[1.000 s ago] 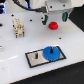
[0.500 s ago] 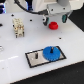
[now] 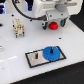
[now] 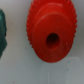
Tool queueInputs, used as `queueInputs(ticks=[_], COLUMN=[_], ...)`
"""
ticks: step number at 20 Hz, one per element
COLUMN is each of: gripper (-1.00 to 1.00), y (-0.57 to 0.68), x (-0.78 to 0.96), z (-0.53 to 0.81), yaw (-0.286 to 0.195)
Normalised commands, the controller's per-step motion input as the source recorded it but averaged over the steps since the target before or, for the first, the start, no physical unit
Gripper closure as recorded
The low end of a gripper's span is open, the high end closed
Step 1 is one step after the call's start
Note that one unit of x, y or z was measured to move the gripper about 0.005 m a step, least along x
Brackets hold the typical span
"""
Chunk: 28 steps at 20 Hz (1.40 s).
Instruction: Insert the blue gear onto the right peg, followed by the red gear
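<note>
Hovering above the red gear (image 3: 52, 25), gripper (image 3: 53, 21) jaws open. Lying flat on the far counter (image 3: 15, 52), likely light, rigid, slick plastic; best pinched across the toothed rim. Blue gear (image 3: 50, 52) already seated on the plate (image 3: 33, 59).

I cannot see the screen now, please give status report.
Gripper above red gear, jaws open. Blue gear sits on the grey plate, apparently on a peg. Nothing blocking.

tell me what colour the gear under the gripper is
Red, clearest in the wrist view.
</note>
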Motion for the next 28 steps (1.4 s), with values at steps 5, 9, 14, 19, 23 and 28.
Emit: queueInputs(ticks=[5, 9, 14, 19, 23, 28], gripper=[1.0, 1.0, 1.0, 1.0, 1.0, 1.0], y=[0.06, 0.01, 0.0, 0.01, 0.01, -0.05], x=[-0.23, -0.2, -0.13, -0.07, 0.14, 0.4], z=[-0.12, -0.13, -0.04, 0.11, 0.57, 0.71], yaw=[0.0, 0.0, 0.0, 0.0, 0.0, 0.0])
